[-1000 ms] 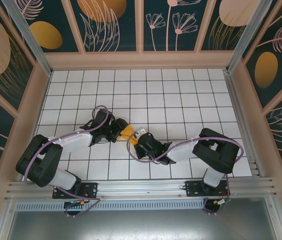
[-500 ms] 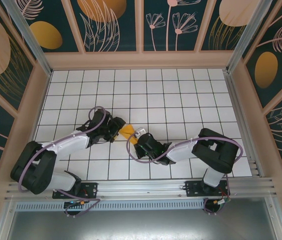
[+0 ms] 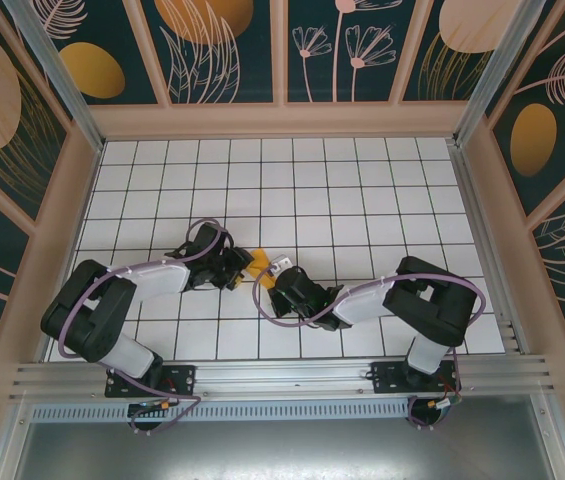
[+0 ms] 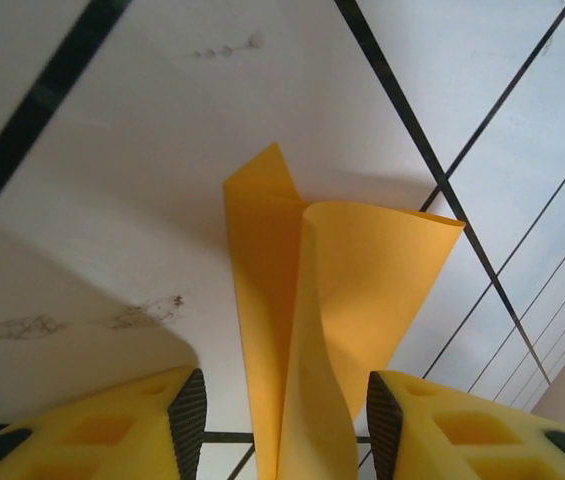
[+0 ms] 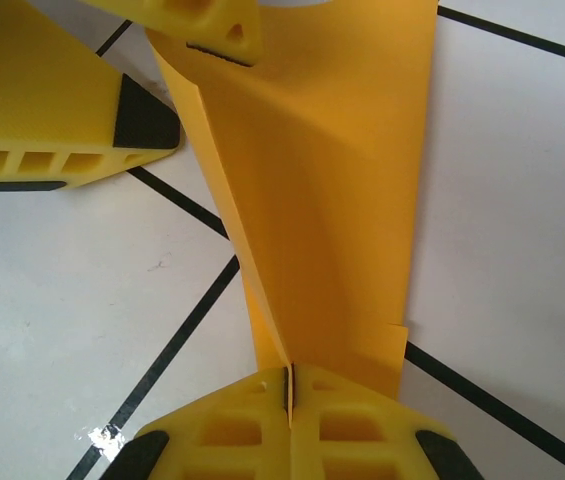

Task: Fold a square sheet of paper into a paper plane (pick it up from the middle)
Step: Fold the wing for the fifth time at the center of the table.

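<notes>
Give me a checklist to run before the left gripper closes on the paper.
1. Hold by the right gripper, shut on the near end of the sheet of paper: ok.
2. Paper standing inside the left gripper: ok.
3. Its fingers touching the paper: not ok. The jaws stand apart, with a gap on each side.
4. Layers lying flat together: not ok. One flap bows outward in the left wrist view.
5. Paper lifted off the table: cannot tell.
</notes>
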